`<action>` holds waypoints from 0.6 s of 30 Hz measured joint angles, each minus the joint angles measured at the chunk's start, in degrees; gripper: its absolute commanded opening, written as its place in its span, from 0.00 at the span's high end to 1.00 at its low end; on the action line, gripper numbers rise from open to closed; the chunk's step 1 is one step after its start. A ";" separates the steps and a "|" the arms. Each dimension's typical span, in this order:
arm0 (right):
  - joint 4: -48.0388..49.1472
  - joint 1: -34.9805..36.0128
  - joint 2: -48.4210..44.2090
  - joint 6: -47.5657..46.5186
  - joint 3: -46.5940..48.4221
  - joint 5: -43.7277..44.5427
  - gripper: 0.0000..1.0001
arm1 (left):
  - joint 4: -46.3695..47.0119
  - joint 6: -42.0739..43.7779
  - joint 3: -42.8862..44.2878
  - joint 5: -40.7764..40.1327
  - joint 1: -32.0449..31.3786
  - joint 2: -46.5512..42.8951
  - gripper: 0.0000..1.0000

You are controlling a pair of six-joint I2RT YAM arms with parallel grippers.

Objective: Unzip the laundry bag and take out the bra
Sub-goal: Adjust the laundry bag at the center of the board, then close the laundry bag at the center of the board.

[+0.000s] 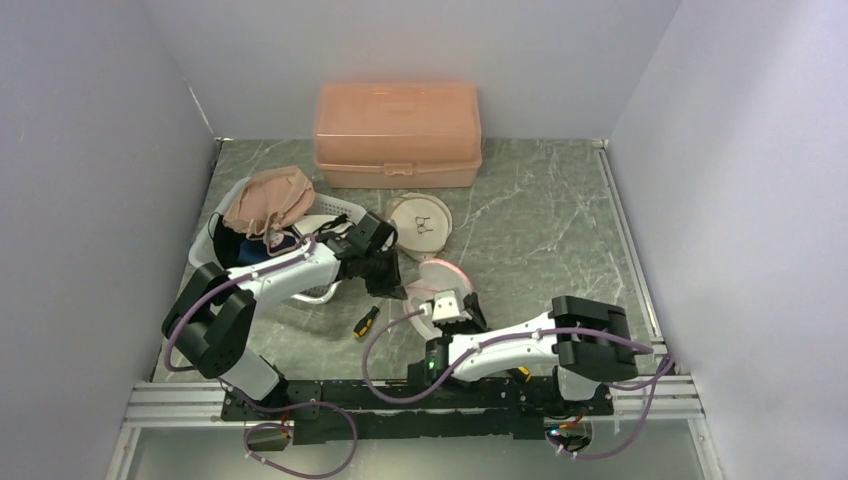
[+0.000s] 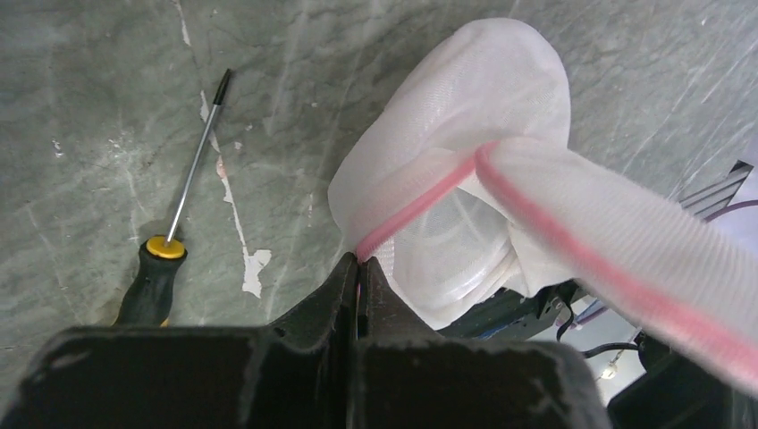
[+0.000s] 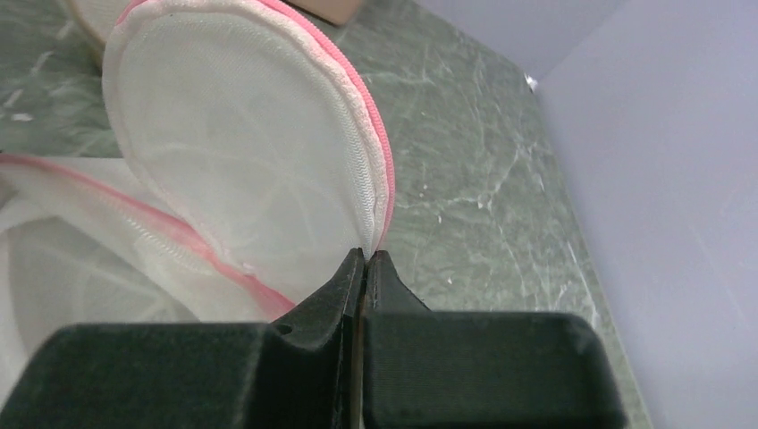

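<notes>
Left gripper [image 2: 357,264] and right gripper [image 3: 366,259] are pinching the pink-trimmed white mesh laundry bag [image 2: 483,98].
Anchoring left, be drawing right along the zip [image 3: 380,161].

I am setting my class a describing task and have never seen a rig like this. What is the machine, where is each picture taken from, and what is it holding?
These are two small robot arms bolted at the near edge of a green stone-patterned table. The wide picture looks down from above and behind them; the other two come from a camera on each wrist, so the black shapes at the bottom are that arm's own fingers. The left gripper and the right gripper are each shut on the pink zipper edge of a white mesh laundry bag, whose halves look parted. Also on the table: a screwdriver, a peach storage box and a white basket holding beige fabric.
</notes>
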 measured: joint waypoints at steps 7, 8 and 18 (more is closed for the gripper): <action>-5.88 6.91 0.81 4.92 0.02 2.25 1.00 | 1.29 0.15 -1.53 0.66 1.44 0.02 0.58; -6.14 7.28 0.81 5.20 0.02 2.34 1.00 | 1.60 0.48 -1.53 0.79 1.55 0.02 0.45; -7.65 7.48 0.70 6.69 -0.02 2.38 1.00 | -3.30 1.22 -1.40 -1.90 1.90 -10.43 0.06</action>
